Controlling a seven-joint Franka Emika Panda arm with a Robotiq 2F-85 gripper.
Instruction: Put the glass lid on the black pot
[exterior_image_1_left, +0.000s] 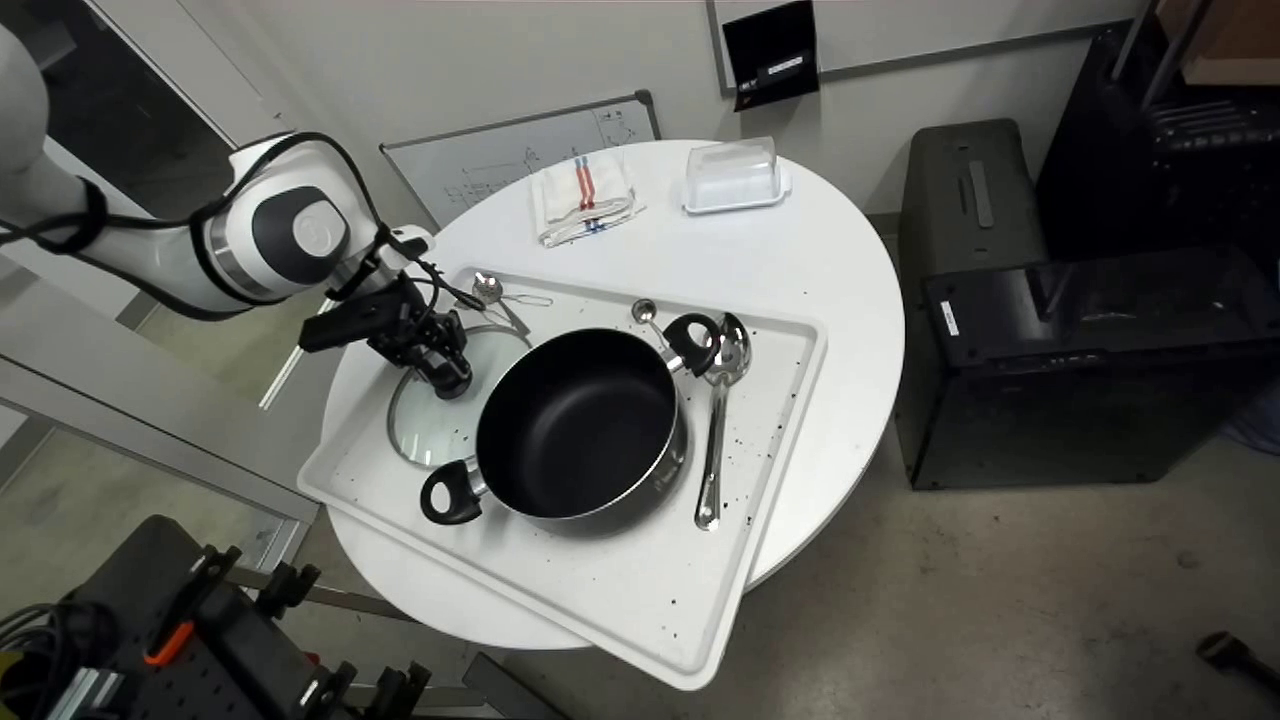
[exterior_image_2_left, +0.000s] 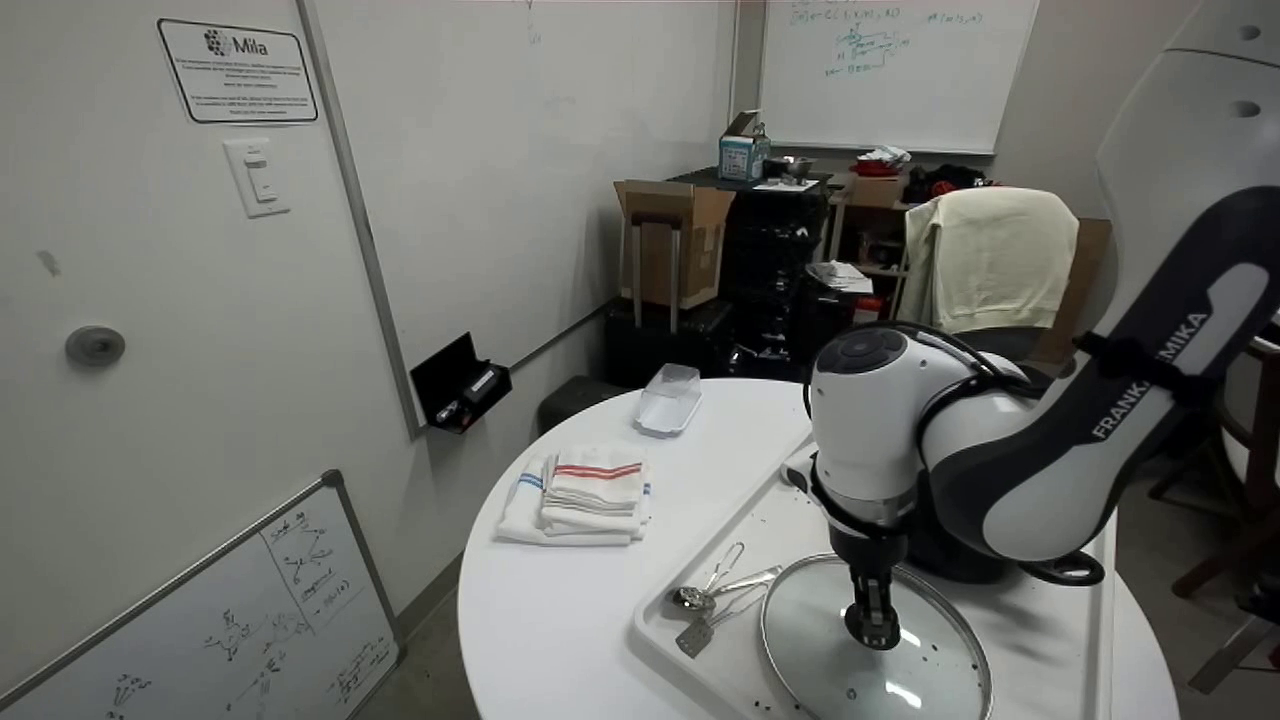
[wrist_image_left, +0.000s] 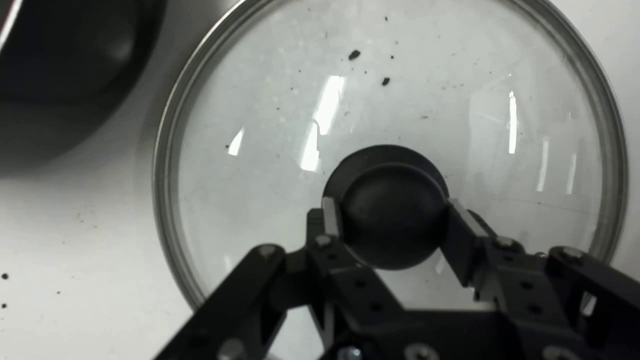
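While the knob (wrist_image_left: 395, 212) of the glass lid (wrist_image_left: 395, 120) is clamped from both sides by the end effector (wrist_image_left: 397, 220), its jaws parted only by that knob, the lid is not lifted yet. It is seen on the tray (exterior_image_1_left: 640, 600), just beside the black pot (exterior_image_1_left: 580, 430), with one pot handle (exterior_image_1_left: 463, 490) set near its rim. By that rim a skimmer (exterior_image_1_left: 487, 288) and a small spatula (exterior_image_2_left: 694, 637) are crowded; by the opposite handle (exterior_image_1_left: 681, 347) a small ladle (exterior_image_1_left: 645, 311) and a metal spoon (exterior_image_1_left: 716, 430) are laid. Off the tray, folded towels (exterior_image_1_left: 585, 200) and a butter dish (exterior_image_1_left: 735, 175) are placed on the surface (exterior_image_1_left: 840, 260).
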